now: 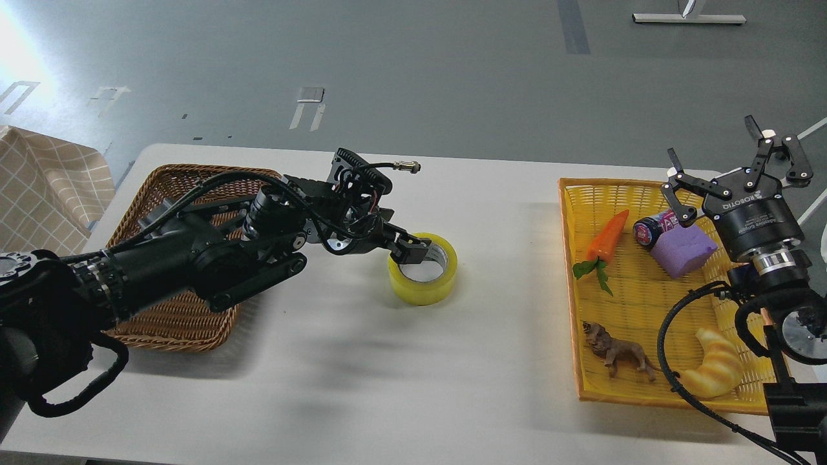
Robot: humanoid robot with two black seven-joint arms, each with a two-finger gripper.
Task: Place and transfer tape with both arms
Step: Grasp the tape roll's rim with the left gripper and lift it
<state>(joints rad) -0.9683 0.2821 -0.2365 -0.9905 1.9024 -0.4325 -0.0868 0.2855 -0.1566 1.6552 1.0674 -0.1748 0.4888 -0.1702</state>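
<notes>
The tape (pixel 423 268), a yellow translucent roll with a grey-white core, lies flat on the white table (pixel 362 361) near its middle. My left gripper (pixel 406 250) is down at the roll's left rim. One finger reaches into the core and the other sits by the outer left wall. The jaws are wide open and the roll rests on the table. My right gripper (pixel 736 169) is open and empty, fingers spread and pointing up. It is held above the far right corner of the yellow basket (pixel 572 284).
A brown wicker basket (pixel 174 323) sits at the left under my left arm. The yellow basket holds a toy carrot (pixel 607 237), a small can (pixel 651 229), a purple block (pixel 685 250), a toy lion (pixel 617 354) and a croissant toy (pixel 714 369). A checked cloth (pixel 45 187) lies far left.
</notes>
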